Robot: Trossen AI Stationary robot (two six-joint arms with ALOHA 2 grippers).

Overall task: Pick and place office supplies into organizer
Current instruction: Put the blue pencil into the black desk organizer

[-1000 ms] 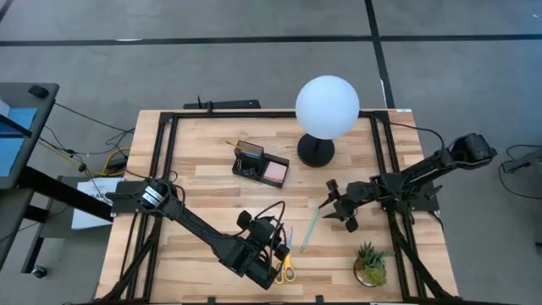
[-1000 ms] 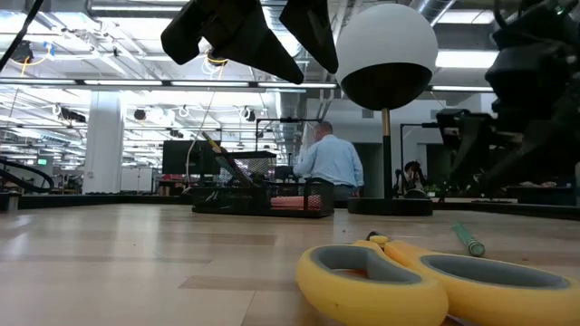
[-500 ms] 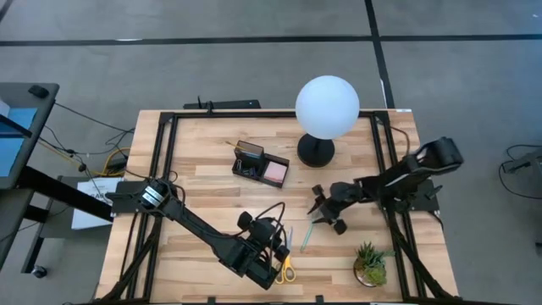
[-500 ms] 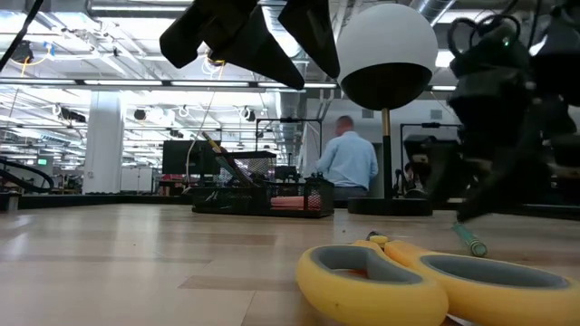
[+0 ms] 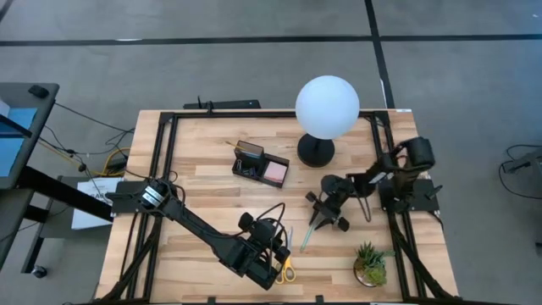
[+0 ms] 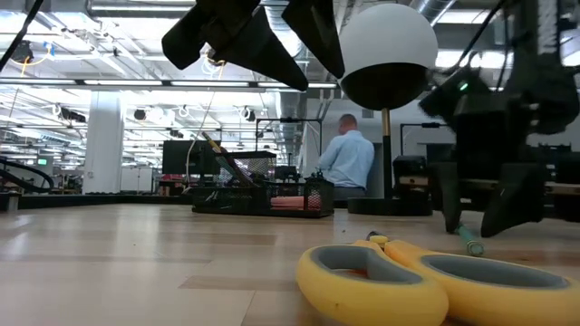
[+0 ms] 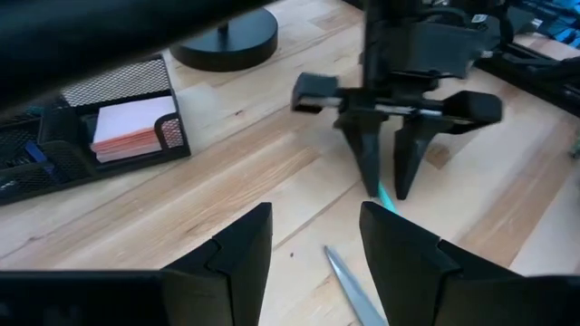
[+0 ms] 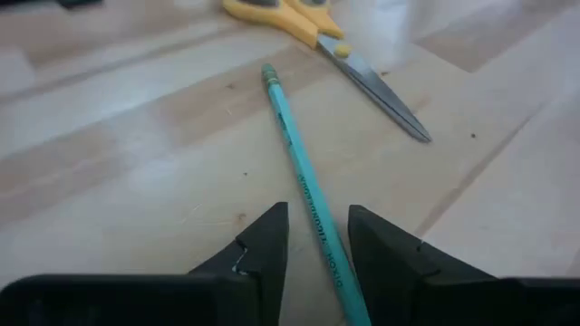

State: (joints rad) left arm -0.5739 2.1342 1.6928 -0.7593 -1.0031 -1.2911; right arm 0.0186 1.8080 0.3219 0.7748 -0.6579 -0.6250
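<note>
A teal pencil [image 8: 304,181] lies flat on the wooden table. My right gripper [image 8: 317,246] is open and low over the pencil's far end [image 7: 387,194], one finger on each side, and I see no touch. Yellow-handled scissors [image 5: 286,271] lie near the table's front edge. My left gripper [image 7: 313,254] hangs open above them [image 6: 408,281], holding nothing. The black mesh organizer [image 5: 261,165] stands at the table's middle, with a pink sticky-note pad [image 7: 131,127] in its tray.
A white globe lamp [image 5: 326,106] on a black base stands to the right of the organizer. A small green potted plant [image 5: 371,263] sits at the front right. Bare wood lies between the organizer and the pencil. A person [image 6: 344,163] stands in the room beyond the table.
My right gripper has moved toward the table's left and down to the tabletop, tipping its fingers downward. It now straddles the far end of the teal pencil. The pencil, the scissors and my left gripper have kept still.
</note>
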